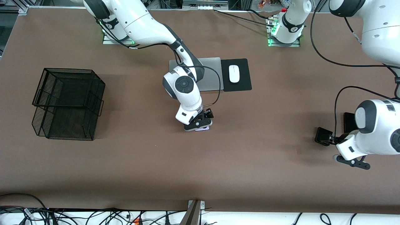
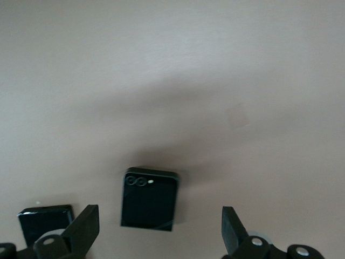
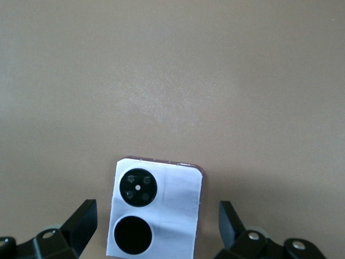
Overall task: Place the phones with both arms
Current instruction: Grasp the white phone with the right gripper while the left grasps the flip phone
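Note:
The small square lilac phone [image 3: 155, 210], with two black round lenses, lies flat on the brown table between my right gripper's [image 3: 158, 229] open fingers. In the front view only its edge [image 1: 202, 129] shows under the right gripper [image 1: 200, 125] at the table's middle. The small square black phone [image 2: 149, 199] lies flat between my left gripper's [image 2: 160, 232] open fingers. It is hidden in the front view under the left gripper [image 1: 343, 153], which is raised at the left arm's end of the table. The end of another black phone [image 2: 46, 224] lies beside it and shows partly in the front view [image 1: 348, 122].
A stacked black mesh tray [image 1: 68, 103] stands at the right arm's end of the table. A grey laptop [image 1: 212, 78] and a white mouse [image 1: 234, 73] on a black pad [image 1: 243, 84] lie near the bases. Black cables trail from both arms.

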`<state>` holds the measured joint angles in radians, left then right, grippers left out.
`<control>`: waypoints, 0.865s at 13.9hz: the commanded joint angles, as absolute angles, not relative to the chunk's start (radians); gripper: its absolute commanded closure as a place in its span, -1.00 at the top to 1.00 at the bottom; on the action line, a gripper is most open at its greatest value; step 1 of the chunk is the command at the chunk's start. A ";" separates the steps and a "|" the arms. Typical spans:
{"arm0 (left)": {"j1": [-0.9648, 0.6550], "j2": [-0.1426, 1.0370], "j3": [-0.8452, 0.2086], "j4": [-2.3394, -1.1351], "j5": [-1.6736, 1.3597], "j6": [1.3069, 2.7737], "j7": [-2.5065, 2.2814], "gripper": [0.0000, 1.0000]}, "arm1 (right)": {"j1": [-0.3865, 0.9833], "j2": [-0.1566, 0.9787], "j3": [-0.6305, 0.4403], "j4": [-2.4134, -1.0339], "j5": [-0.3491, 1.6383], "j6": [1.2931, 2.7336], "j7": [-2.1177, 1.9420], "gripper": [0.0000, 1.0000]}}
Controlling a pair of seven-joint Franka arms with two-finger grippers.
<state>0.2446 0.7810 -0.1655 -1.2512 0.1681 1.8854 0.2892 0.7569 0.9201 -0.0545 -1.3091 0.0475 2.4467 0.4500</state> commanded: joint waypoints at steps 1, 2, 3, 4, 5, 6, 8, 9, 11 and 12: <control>0.303 0.741 -0.179 -1.341 0.132 1.951 0.292 1.00 | 0.764 0.934 -0.058 -1.282 0.009 2.447 0.439 1.00; 0.310 0.741 -0.179 -1.356 0.121 1.965 0.296 1.00 | 0.764 0.939 -0.058 -1.282 -0.006 2.447 0.440 1.00; 0.328 0.741 -0.179 -1.367 0.121 1.979 0.304 1.00 | 0.764 0.939 -0.058 -1.288 -0.011 2.447 0.443 1.00; 0.346 0.739 -0.179 -1.393 0.121 2.009 0.305 1.00 | 0.767 0.942 -0.058 -1.289 -0.011 2.447 0.445 1.00; 0.354 0.738 -0.178 -1.429 0.123 2.057 0.308 1.00 | 0.772 0.948 -0.058 -1.289 -0.008 2.447 0.449 1.00; 0.357 0.730 -0.178 -1.477 0.124 2.115 0.320 1.00 | 0.773 0.953 -0.058 -1.289 -0.008 2.447 0.452 1.00; 0.357 0.723 -0.178 -1.532 0.123 2.189 0.324 1.00 | 0.776 0.957 -0.058 -1.289 -0.008 2.447 0.453 1.00; 0.357 0.723 -0.178 -1.539 0.123 2.197 0.319 1.00 | 0.778 0.959 -0.058 -1.289 -0.008 2.448 0.453 1.00; 0.348 0.723 -0.178 -1.546 0.129 2.194 0.322 1.00 | 0.778 0.960 -0.058 -1.289 -0.005 2.448 0.454 1.00; 0.347 0.723 -0.178 -1.561 0.141 2.195 0.327 1.00 | 0.778 0.960 -0.058 -1.287 -0.003 2.448 0.454 1.00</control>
